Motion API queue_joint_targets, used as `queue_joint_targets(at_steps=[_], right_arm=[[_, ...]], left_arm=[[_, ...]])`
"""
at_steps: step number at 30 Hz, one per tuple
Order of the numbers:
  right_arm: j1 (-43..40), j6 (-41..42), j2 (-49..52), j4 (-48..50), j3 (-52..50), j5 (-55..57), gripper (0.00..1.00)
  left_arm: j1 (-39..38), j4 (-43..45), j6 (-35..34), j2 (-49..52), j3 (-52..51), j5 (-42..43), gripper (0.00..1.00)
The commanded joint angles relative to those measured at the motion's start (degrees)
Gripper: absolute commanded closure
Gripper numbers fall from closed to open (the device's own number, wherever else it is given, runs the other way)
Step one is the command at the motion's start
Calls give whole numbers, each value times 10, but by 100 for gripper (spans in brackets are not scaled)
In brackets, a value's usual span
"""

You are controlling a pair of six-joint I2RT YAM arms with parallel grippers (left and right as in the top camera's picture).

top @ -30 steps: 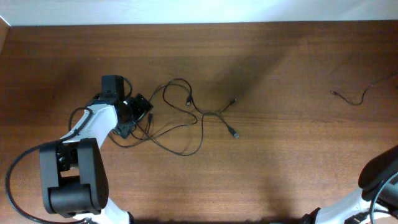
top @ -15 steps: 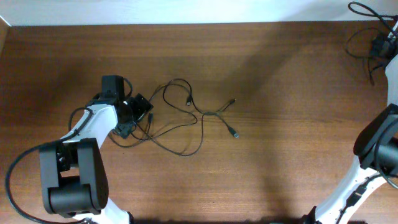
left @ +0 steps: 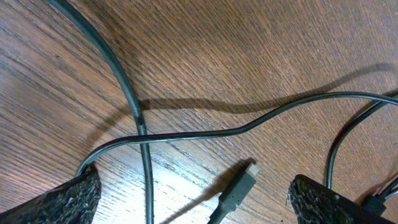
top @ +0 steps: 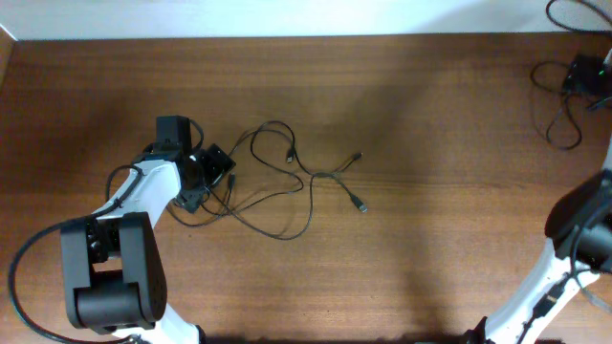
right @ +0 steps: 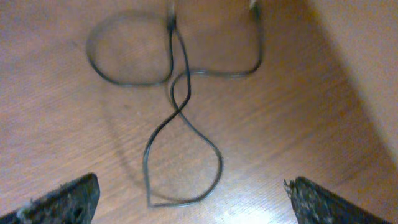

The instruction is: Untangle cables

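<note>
Brown wood-grain tabletop carries everything you see, and the landmark to steer by is the tangle of cables: thin black loops crossing one another, with small plug ends trailing out on its right side. Your left end effector sits at the tangle's left edge, down among the strands. In the left wrist view its fingertips stand wide apart and clamp nothing. One strand runs across the gap between them and crosses a second strand, and a plug lies flat on the wood in that same gap, touching neither pad. Your right end effector is far to the right of the tangle, at the back corner, where a separate loose cable lies in a few slack loops well apart from the tangle. The right wrist view is somewhat blurred, but you can make out that loose cable lying on the wood in a round loop and a twisted teardrop shape beyond the fingers. Those fingers are also spread wide, with nothing between them.
</note>
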Motion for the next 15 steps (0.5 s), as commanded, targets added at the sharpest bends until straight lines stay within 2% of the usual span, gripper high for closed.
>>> queue_joint_targets(at_steps=[1, 2, 4, 5, 9, 13, 14, 15], right_arm=[[31, 5, -63, -65, 27, -156, 2], [38, 5, -64, -84, 27, -211, 2], [71, 5, -62, -184, 26, -411, 1], [91, 5, -62, -219, 26, -450, 2], [188, 4, -62, -338, 13, -455, 1], [307, 12, -62, -372, -30, -406, 1], [324, 38, -62, -372, -41, -391, 1], [358, 113, -62, -366, -68, -326, 1]], left_arm=[[3, -2, 3, 12, -11, -9, 1], [3, -2, 3, 12, -11, -9, 1], [3, -2, 3, 12, -11, -9, 1], [3, -1, 3, 12, -11, -9, 1], [3, -1, 3, 12, -11, -9, 1], [3, -1, 3, 12, -11, -9, 1], [3, -1, 3, 12, -11, -9, 1], [3, -2, 3, 12, -11, -9, 1]])
